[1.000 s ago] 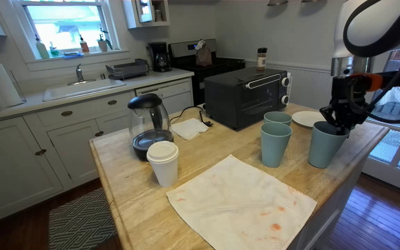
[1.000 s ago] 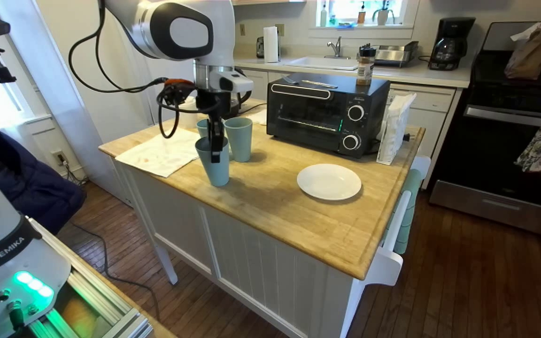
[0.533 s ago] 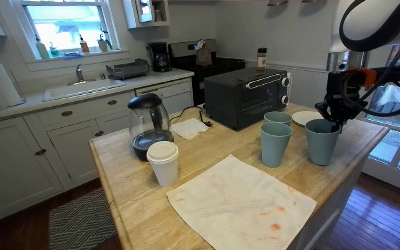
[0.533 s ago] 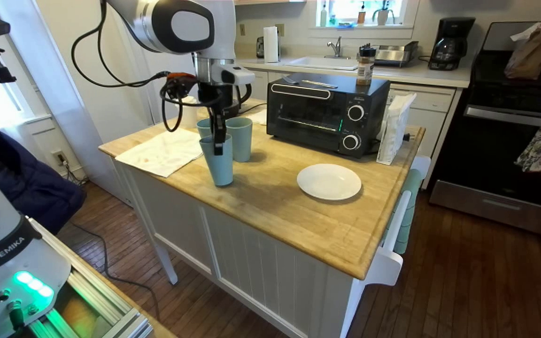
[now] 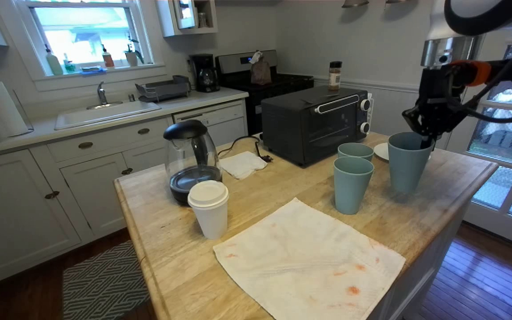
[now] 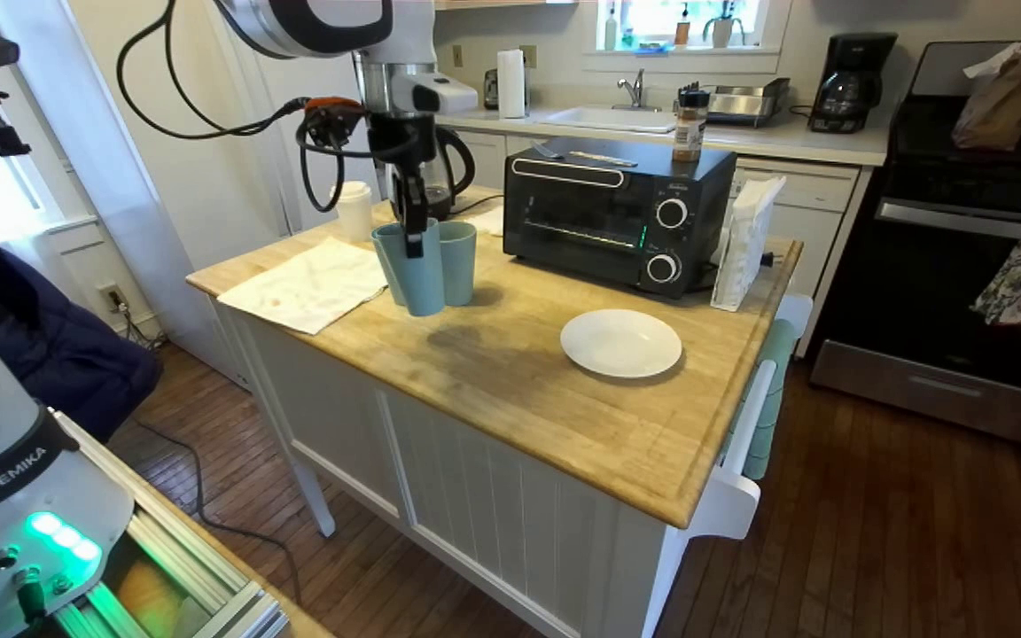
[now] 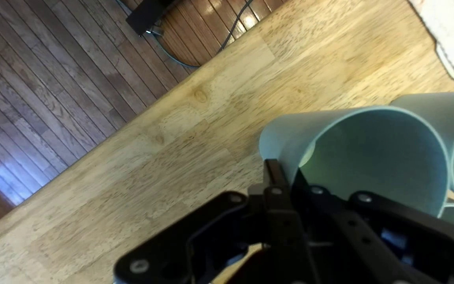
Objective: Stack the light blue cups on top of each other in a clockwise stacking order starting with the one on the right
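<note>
Three light blue cups are in view. My gripper (image 5: 427, 141) is shut on the wall of the right-hand light blue cup (image 5: 408, 164), one finger inside and one outside. It holds this cup slightly tilted, above the table. The held cup also shows in an exterior view (image 6: 420, 283) and, mouth toward the camera, in the wrist view (image 7: 373, 154). A second light blue cup (image 5: 352, 191) stands upright near the towel, left of the held one. A third light blue cup (image 5: 355, 150) stands just behind it, partly hidden; it also shows in an exterior view (image 6: 459, 266).
A white towel (image 5: 309, 262) lies in front of the cups. A black toaster oven (image 5: 314, 124) stands behind them, and a white plate (image 6: 621, 343) lies on the table. A glass kettle (image 5: 194, 160) and a lidded white cup (image 5: 209, 213) stand to the left.
My gripper has risen with the right-hand cup in it, lifting it off the table and shifting it slightly toward the other two cups. The other two cups have not moved.
</note>
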Controlling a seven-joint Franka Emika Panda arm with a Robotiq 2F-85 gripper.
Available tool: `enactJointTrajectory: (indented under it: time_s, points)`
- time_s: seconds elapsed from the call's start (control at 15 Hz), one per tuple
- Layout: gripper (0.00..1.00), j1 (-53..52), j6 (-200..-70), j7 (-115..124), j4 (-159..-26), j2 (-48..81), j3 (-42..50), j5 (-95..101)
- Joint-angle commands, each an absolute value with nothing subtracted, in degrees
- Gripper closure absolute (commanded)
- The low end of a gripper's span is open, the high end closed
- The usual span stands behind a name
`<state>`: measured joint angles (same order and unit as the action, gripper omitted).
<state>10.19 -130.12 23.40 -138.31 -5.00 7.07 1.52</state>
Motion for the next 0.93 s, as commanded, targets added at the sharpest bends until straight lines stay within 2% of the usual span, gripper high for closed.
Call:
enactJointTrajectory:
  time_s: [0.0,0.87]
  points:
    - [0.99,10.14,-126.44,21.35,-138.01,-9.58,7.40,1.22]
    - [0.99,8.60,-122.48,6.14,-136.50,-17.19,9.38,-14.77]
